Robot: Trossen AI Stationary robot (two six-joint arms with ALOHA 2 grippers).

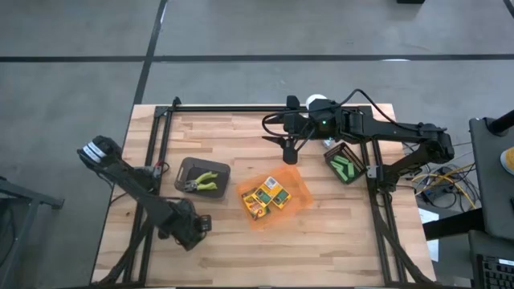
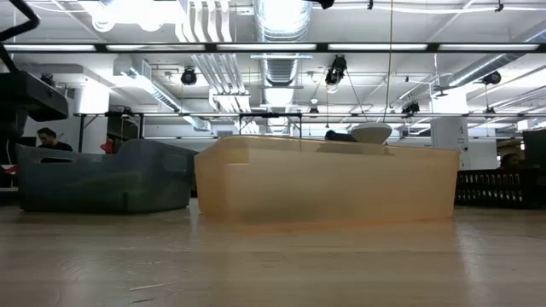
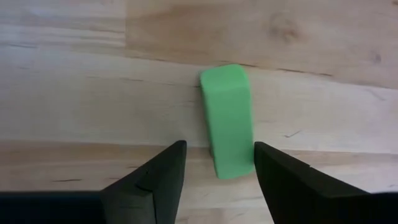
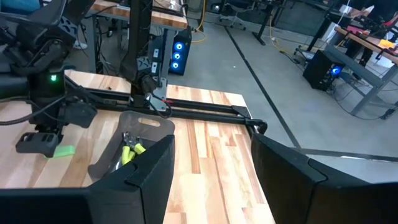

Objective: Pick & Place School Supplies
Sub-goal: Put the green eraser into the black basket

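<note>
The table (image 1: 337, 241) takes up the middle of the high view and is framed by black rails at its left, far and right edges. Bare wood is left open along the near edge, right of the left arm, and across the whole near right corner. A smaller clear strip is seen at the far left, between the far rail and the grey tray (image 1: 193, 167).

The orange tray (image 1: 299, 201) is set at the centre, turned at an angle, and crayon boxes (image 1: 267, 197) are packed inside it. The grey tray lies just to its left, apart from it, with pliers (image 1: 205, 181) inside. A dark bin (image 1: 331, 151) holding green pieces (image 1: 345, 167) is placed near the right rail. A lamp (image 1: 320, 103) is seen at the far edge.

The right gripper (image 1: 289, 157) is held above the wood beyond the orange tray, its fingers half open with nothing between them.

The left gripper (image 3: 221, 147) is lowered near the near left edge, below the grey tray. Its fingers are parted astride a single green piece (image 3: 227, 118) lying flat on the wood; a gap shows on one side, so no grasp is made.
</note>
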